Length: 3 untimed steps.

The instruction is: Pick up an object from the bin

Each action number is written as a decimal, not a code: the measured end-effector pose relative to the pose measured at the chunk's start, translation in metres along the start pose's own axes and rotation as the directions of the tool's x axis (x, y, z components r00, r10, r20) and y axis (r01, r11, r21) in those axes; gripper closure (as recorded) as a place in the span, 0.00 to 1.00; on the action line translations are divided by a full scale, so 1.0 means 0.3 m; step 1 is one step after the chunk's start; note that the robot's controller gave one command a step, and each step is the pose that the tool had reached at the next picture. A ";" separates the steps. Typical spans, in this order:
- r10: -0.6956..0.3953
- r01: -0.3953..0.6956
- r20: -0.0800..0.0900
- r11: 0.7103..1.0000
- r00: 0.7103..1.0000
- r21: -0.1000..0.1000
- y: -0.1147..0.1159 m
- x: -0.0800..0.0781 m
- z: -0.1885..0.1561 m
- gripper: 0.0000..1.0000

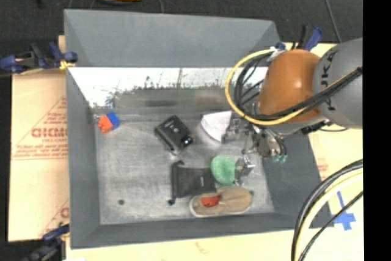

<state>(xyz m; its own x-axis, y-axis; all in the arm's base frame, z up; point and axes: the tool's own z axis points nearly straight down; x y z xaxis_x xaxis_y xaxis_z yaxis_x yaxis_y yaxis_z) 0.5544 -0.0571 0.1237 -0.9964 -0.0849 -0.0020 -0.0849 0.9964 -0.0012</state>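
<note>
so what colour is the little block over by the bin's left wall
The little block is orange with a blue part along one side, clearest in the camera view.

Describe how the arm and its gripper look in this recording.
The arm is a thick, rounded silver-grey link with dark lettering on its side. At its wrist sits a glossy, dome-shaped orange cover, with yellow and black cables looped around it. Below it is the gripper, a small assembly of bare grey metal and dark parts.
</note>
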 end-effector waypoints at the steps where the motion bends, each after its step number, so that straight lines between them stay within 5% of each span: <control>1: 0.124 -0.124 -0.007 0.992 0.992 -0.006 -0.120 0.084 0.156 1.00; 2: 0.123 -0.123 -0.007 0.992 0.992 -0.006 -0.121 0.084 0.156 1.00; 3: 0.168 -0.168 0.003 0.986 0.986 -0.001 -0.143 0.055 -0.298 1.00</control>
